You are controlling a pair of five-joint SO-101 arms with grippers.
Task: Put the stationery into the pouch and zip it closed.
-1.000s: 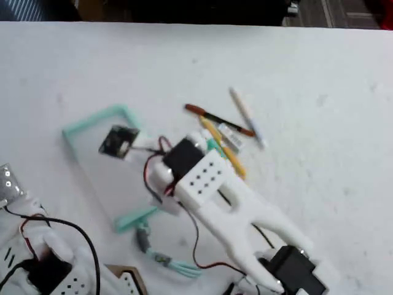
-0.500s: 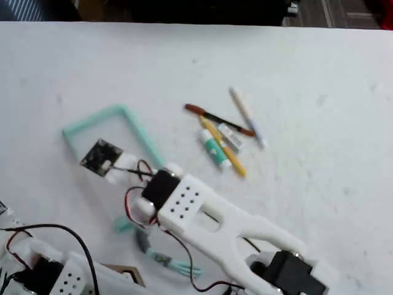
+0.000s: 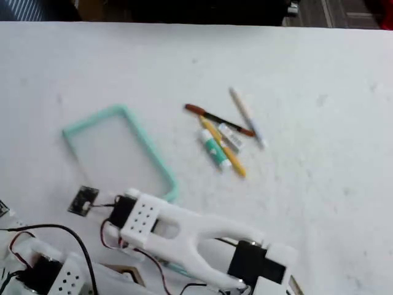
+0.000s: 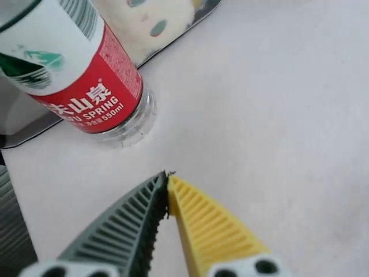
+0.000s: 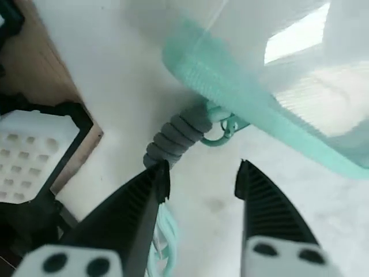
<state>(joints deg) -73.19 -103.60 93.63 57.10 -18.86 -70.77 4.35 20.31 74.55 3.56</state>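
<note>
The clear pouch with a teal rim (image 3: 92, 120) lies flat at the table's left. Right of it sits the stationery: a brown pen (image 3: 218, 119), a pale pen (image 3: 245, 117), a yellow pen (image 3: 224, 149) and a teal-and-white glue stick (image 3: 214, 150). My right arm (image 3: 178, 230) stretches across the near edge below the pouch. In the right wrist view my right gripper (image 5: 202, 173) is open, just short of the grey zipper pull (image 5: 173, 138) and its teal ring at the pouch's teal edge (image 5: 242, 109). My left gripper (image 4: 167, 180) is shut on nothing above bare table.
A bottle with a red label (image 4: 81, 75) stands near my left gripper, with a dark-rimmed tray (image 4: 173, 29) behind it. The left arm's white base (image 3: 55, 276) and black cables fill the near-left corner. A brown board (image 5: 34, 86) lies beside the zipper pull.
My right arm has swung from over the pouch's middle toward the near-left, uncovering the pouch and glue stick. The stationery has not moved.
</note>
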